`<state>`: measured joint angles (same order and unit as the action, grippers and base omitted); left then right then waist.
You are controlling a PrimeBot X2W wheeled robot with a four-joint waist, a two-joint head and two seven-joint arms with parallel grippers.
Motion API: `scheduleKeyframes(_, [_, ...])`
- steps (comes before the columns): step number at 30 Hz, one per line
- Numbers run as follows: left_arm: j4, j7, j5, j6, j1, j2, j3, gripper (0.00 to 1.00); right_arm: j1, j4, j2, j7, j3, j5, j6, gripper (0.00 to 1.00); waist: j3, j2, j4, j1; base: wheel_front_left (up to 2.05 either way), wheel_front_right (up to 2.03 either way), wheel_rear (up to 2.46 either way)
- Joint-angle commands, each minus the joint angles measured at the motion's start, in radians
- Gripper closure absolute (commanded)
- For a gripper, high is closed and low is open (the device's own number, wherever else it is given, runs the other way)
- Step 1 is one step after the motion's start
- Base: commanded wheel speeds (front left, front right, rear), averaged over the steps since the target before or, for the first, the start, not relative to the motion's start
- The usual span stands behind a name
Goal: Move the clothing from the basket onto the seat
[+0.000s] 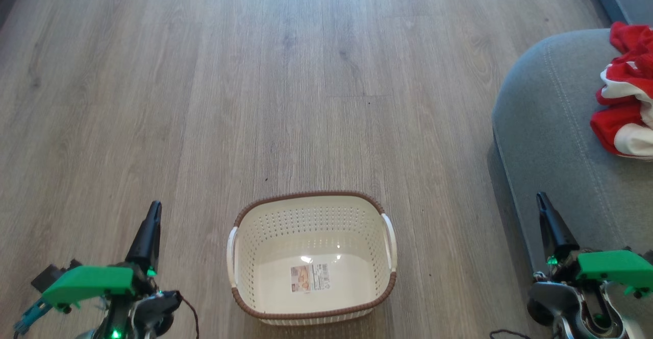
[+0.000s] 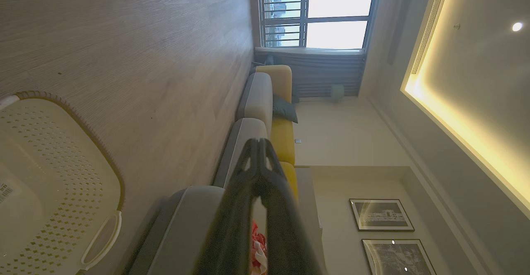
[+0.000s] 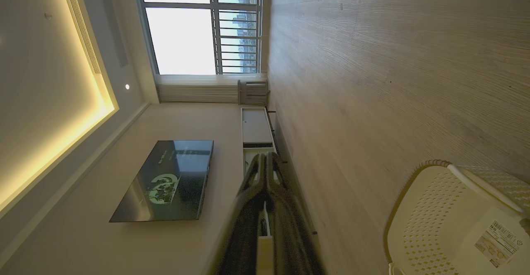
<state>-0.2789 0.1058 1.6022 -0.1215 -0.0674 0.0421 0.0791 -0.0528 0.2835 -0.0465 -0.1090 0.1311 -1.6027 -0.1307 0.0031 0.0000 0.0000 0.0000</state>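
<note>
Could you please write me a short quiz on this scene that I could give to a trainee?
1. True or false: the basket on the floor holds no clothing.
2. Where does the red and white clothing lie? A) under the basket B) on the grey seat C) draped over the basket's rim
3. Fill in: the left gripper and the right gripper are both ____ and hold nothing.
Key: 1 true; 2 B; 3 shut.
</note>
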Motion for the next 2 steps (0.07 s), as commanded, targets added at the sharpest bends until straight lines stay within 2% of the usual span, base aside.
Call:
scheduleKeyframes(1, [0.034, 0.007, 0.007, -0.009, -0.041, 0.008, 0.035, 1.0, -0.055, -0.039, -0.004, -0.004, -0.017, -0.006, 0.0, 1.0, 0.0, 0.0, 0.0, 0.0, 0.0, 0.0, 0.0])
scheduleKeyframes(2, [0.034, 0.007, 0.007, -0.009, -0.041, 0.008, 0.035, 1.0, -0.055, -0.039, -0.004, -0.004, -0.017, -0.006, 0.0, 1.0, 0.0, 0.0, 0.0, 0.0, 0.0, 0.0, 0.0])
